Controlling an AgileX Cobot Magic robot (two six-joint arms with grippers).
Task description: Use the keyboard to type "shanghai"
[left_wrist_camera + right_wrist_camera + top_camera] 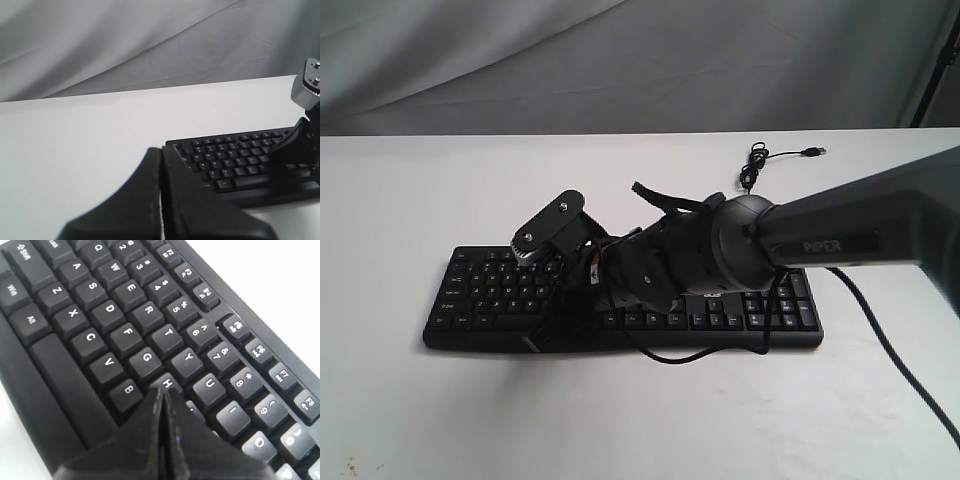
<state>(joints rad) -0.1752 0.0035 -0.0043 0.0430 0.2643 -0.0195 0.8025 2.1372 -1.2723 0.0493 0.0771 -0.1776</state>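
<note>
White table (400, 400), keyboard (490, 300) flat mid-table. Right gripper (162, 396) was pinched shut, empty, tip at H key (167, 383) — likely an "h" stroke. Left gripper (161, 165) was shut too, empty, off the keyboard's end. Next was A key (76, 266) — lift, shift along home row.

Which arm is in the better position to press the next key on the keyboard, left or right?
Right, probably. The right gripper, shut, has its tip at the H key among the letter rows of the keyboard. The left gripper, also shut, is beyond the keyboard's end, over the table.
</note>
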